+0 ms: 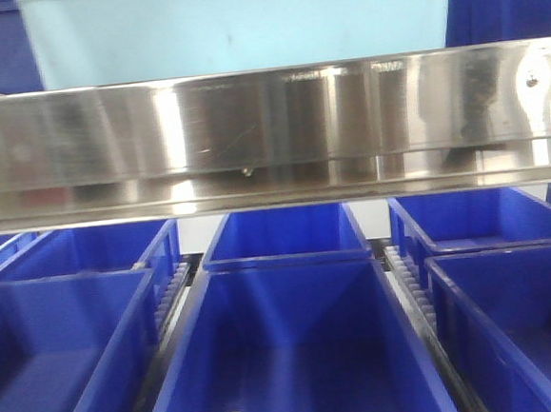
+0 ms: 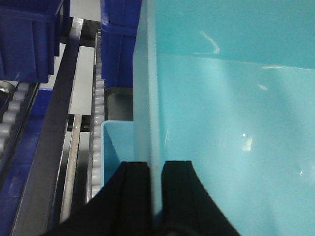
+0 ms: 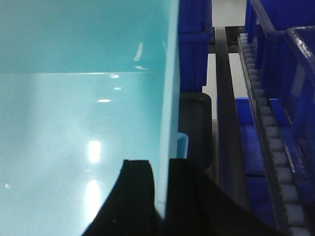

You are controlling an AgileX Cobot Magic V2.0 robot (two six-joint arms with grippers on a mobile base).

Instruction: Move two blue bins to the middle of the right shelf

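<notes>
Above the steel shelf rail [image 1: 270, 135], in the front view, the pale blue bin [image 1: 242, 22] hangs level with the upper tier, held between both arms. The left gripper [image 2: 156, 164] has its jaws pinched on the bin's left wall, and the right gripper [image 3: 160, 162] is clamped the same way on the right wall. Neither shows any gap beyond the thickness of the wall.

**Progress.** The lift appears done and the placement not yet made. No view shows the bin's base, so whether it rests on anything cannot be told. A second pale rim [image 2: 115, 142] shows just outside the held wall and lower down. It may be the other bin nested beneath, but that cannot be confirmed. Whether this tier is the right shelf's middle level cannot be read from these views.

**Orientation.** The bin sits upright with its mouth upward. Both gripped walls run straight away from the wrists, so its long axis is judged to lie front to back — pointing into the rack, parallel to the roller tracks [image 2: 98, 98] and matching the dark blue bins [image 1: 296, 347] below.
</notes>
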